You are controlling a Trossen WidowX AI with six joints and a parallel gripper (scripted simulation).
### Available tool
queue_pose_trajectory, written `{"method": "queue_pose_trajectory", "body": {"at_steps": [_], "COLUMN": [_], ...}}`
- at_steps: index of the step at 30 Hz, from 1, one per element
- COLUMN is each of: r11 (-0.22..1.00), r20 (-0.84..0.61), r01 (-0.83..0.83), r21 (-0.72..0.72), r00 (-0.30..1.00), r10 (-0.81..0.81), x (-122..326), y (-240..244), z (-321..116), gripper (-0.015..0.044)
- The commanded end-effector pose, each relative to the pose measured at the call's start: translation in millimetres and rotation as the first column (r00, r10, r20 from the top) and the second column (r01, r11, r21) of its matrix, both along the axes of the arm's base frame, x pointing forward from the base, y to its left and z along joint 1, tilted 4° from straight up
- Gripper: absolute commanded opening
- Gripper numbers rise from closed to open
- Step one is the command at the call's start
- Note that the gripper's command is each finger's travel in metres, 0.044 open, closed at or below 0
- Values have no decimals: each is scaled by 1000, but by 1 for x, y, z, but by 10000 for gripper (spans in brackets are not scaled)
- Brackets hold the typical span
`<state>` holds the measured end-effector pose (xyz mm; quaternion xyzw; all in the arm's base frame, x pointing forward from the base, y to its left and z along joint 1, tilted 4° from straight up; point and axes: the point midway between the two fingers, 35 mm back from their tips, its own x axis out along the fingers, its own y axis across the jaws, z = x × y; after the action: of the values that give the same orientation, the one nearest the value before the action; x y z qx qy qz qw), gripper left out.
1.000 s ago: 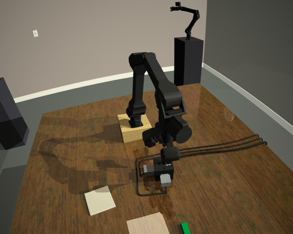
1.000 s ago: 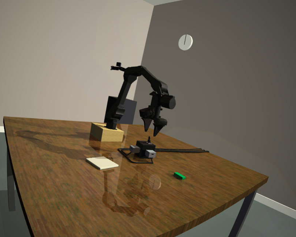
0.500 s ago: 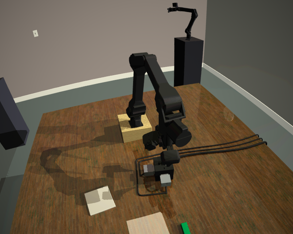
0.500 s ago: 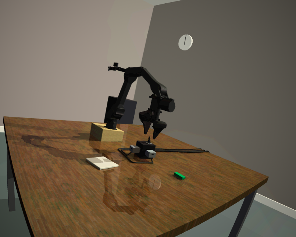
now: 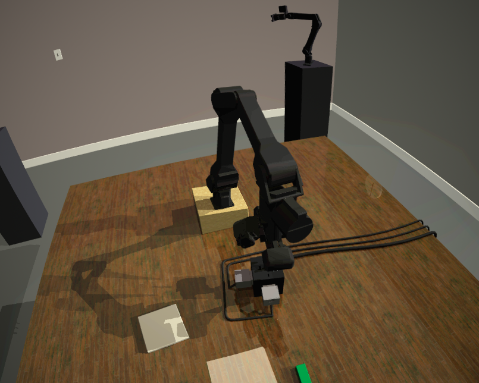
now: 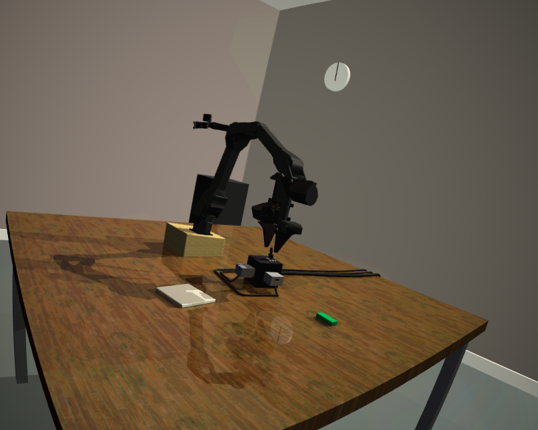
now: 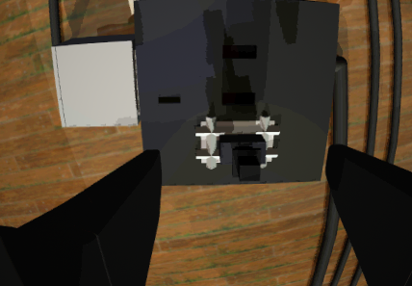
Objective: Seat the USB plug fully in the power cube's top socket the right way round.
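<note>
The power cube (image 5: 277, 279) (image 6: 258, 274) (image 7: 183, 39) is black, with dark slots in its top. The small black USB plug (image 6: 271, 253) (image 7: 248, 161) stands up from the top, close to the cube's near edge in the wrist view, with bright silver fittings (image 7: 210, 142) around it. Which way round it sits and how deep cannot be told. My gripper (image 6: 271, 248) (image 7: 246, 161) is partly open and empty. It points down just above the plug, one finger on each side of it with a wide gap. In the top view the arm hides the plug and fingertips.
Grey-white adapters (image 5: 243, 278) (image 5: 270, 293) (image 6: 244, 270) (image 6: 273, 279) (image 7: 96, 84) stick out from the cube's sides. Black cables (image 5: 354, 244) (image 6: 324, 272) (image 7: 341, 106) run beside it. A white pad (image 5: 155, 329) (image 6: 181, 295) and a green block (image 5: 302, 373) (image 6: 325, 318) lie on the table.
</note>
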<state>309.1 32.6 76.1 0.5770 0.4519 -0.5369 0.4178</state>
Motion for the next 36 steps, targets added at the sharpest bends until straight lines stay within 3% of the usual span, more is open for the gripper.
{"method": "queue_pose_trajectory", "body": {"at_steps": [1,7,10,36], "r11": [1000,1000,1000,1000], "r20": [1,1,1,1], "r01": [0,0,0,0], "r21": [0,0,0,0], "r00": [1000,1000,1000,1000], "r10": [0,0,0,0], "x": [0,0,0,0], "y": [0,0,0,-1], "z": [0,0,0,6], "gripper": [177,20,0,0]}}
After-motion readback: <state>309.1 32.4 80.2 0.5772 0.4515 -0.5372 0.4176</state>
